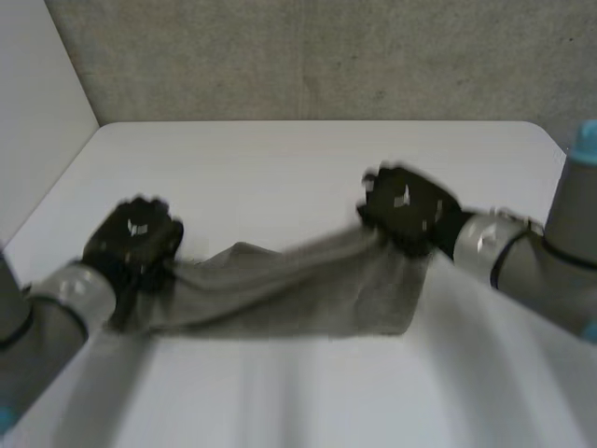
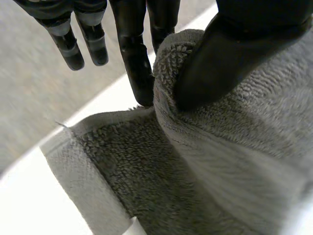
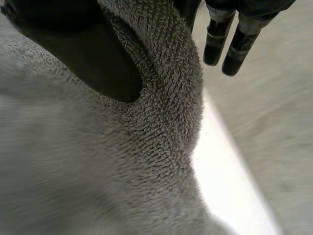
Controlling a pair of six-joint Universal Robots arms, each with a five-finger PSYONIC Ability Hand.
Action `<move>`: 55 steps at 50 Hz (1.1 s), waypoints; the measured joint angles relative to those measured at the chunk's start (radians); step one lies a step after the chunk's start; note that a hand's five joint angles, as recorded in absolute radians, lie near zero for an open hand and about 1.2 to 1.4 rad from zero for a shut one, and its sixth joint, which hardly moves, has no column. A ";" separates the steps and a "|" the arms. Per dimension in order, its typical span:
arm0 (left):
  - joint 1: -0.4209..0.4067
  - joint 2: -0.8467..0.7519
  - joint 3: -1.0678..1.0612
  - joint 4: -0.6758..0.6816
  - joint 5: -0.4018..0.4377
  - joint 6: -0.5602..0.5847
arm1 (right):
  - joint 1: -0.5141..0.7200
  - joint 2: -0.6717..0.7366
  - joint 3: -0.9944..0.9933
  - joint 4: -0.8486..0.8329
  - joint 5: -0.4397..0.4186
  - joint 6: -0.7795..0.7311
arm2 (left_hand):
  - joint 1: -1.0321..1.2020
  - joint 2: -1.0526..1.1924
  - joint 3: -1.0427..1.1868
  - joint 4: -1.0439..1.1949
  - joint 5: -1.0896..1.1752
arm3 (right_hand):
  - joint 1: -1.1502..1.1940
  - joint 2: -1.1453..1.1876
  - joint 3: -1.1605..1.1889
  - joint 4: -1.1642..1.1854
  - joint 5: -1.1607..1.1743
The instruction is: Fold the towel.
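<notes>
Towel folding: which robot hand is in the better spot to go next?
Probably the right robot hand. It pinches the towel nearer the middle of the table, with bare table around it. The left robot hand also pinches the towel, but nearer the table's side edge.

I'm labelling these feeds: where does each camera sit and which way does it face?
Head view: between and behind the arms, looking down at the table; both arms, left hand, right hand at ends of towel.
Left wrist view: along its palm; thumb and finger pinch towel.
Right wrist view: along its palm; thumb clamps towel.
All share towel.
</notes>
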 measured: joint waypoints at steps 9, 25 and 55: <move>-0.059 -0.149 0.507 0.037 -0.053 -0.041 | -0.002 0.006 -0.432 -0.172 0.120 0.339 | 0.000 0.000 0.000 0.000 0.000 | 0.000 0.016 0.000 0.000 0.000; -0.034 0.035 0.317 0.248 -0.058 -0.230 | -0.088 -0.164 -0.073 -0.344 0.013 0.600 | -0.001 0.011 0.000 0.000 0.006 | 0.009 0.022 0.000 0.000 0.004; 0.011 -0.117 -0.064 0.245 0.029 -0.010 | -0.091 -0.006 0.349 -0.280 -0.002 0.197 | -0.001 0.016 0.000 0.000 0.006 | -0.806 -0.772 0.000 0.000 -0.877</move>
